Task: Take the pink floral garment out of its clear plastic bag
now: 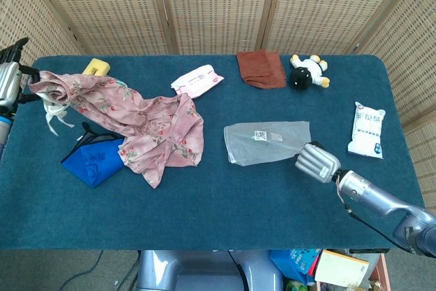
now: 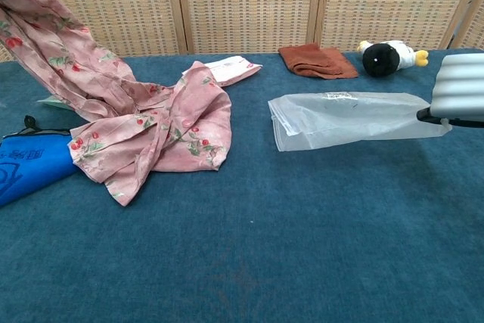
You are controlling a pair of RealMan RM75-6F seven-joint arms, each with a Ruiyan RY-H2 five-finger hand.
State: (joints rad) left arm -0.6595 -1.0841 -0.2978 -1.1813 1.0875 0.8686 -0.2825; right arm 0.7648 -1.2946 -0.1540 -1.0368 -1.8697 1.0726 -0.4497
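The pink floral garment (image 1: 146, 124) (image 2: 151, 122) is out of the bag, stretched from the table's middle up to the far left. My left hand (image 1: 8, 83) holds its upper end at the left edge of the head view; the chest view does not show that hand. The clear plastic bag (image 1: 267, 142) (image 2: 344, 117) lies empty and flat, right of centre. My right hand (image 1: 316, 161) (image 2: 460, 90) grips the bag's right end with fingers curled.
A blue pouch (image 1: 92, 160) lies partly under the garment. Along the back are a yellow sponge (image 1: 93, 66), a white-pink packet (image 1: 196, 81), a brown cloth (image 1: 260, 68) and a black-white plush toy (image 1: 308, 71). A white packet (image 1: 366, 129) lies far right.
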